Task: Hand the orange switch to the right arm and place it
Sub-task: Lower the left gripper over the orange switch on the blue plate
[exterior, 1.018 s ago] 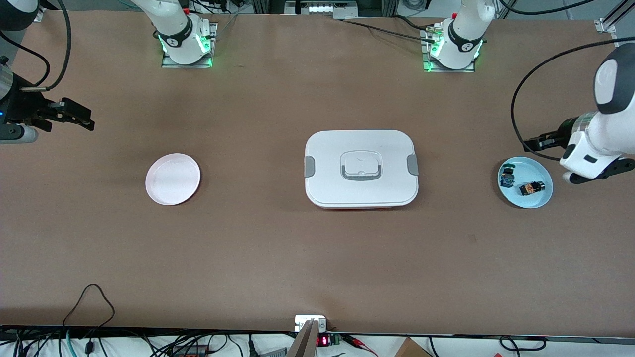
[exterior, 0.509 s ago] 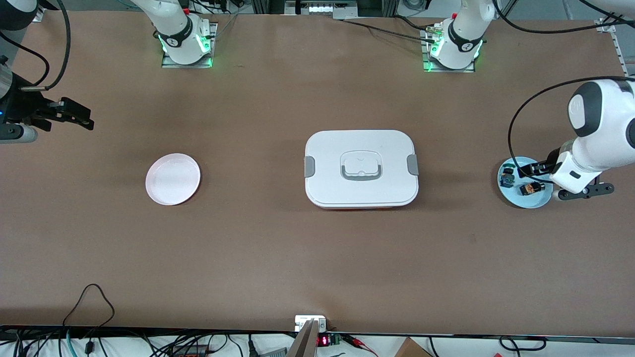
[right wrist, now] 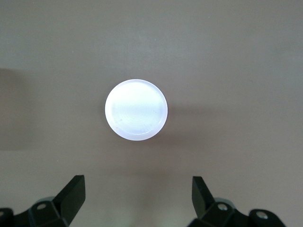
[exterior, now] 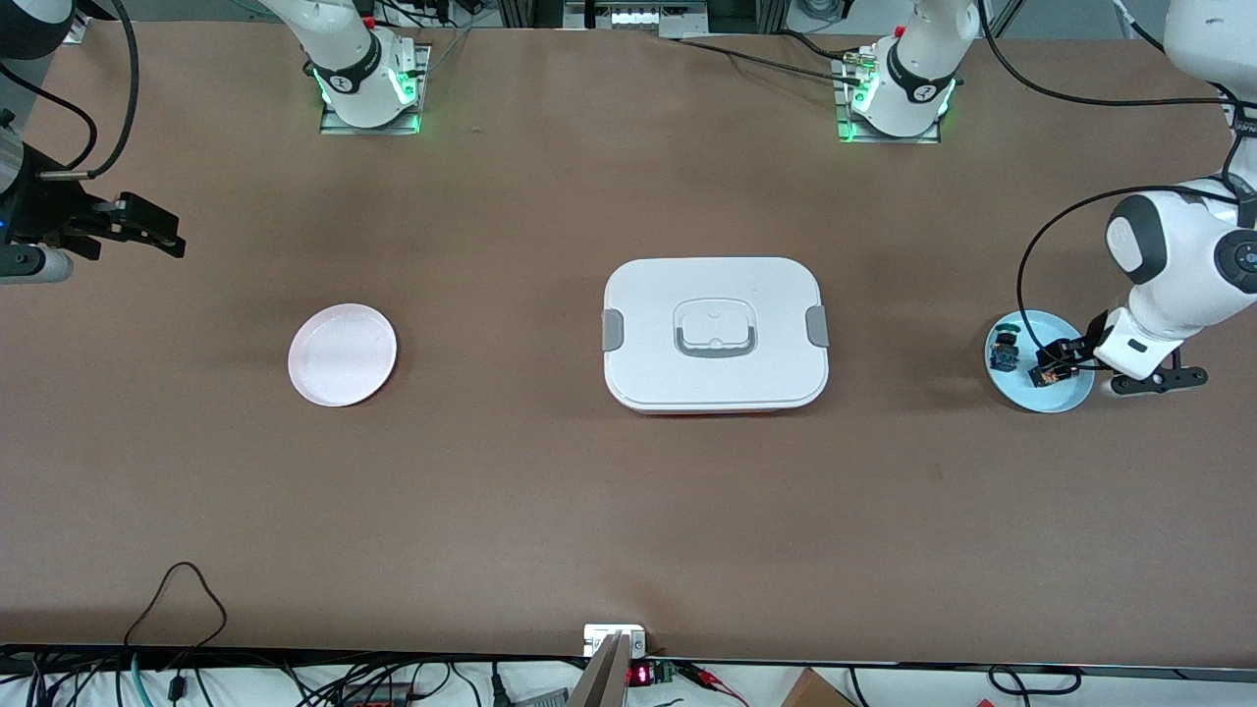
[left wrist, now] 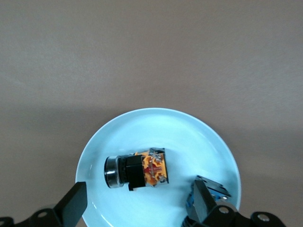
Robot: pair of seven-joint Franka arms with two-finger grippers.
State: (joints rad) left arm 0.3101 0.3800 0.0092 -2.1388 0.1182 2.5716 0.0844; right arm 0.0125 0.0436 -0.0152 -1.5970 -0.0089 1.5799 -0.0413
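left claw (left wrist: 137, 208) spread wide, empty, over the orange switch (left wrist: 137, 170); right claw (right wrist: 135, 201) released, waiting.

The left end effector (exterior: 1059, 361) has been brought from beside the light blue plate (exterior: 1070, 398), at the right edge of the frame, down over it. Its fingers (left wrist: 73, 205) are now spread on either side of the orange switch (left wrist: 137, 169), without touching it.

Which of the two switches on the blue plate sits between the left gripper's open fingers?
The orange switch, lying on its side; the blue-faced switch lies beside it.
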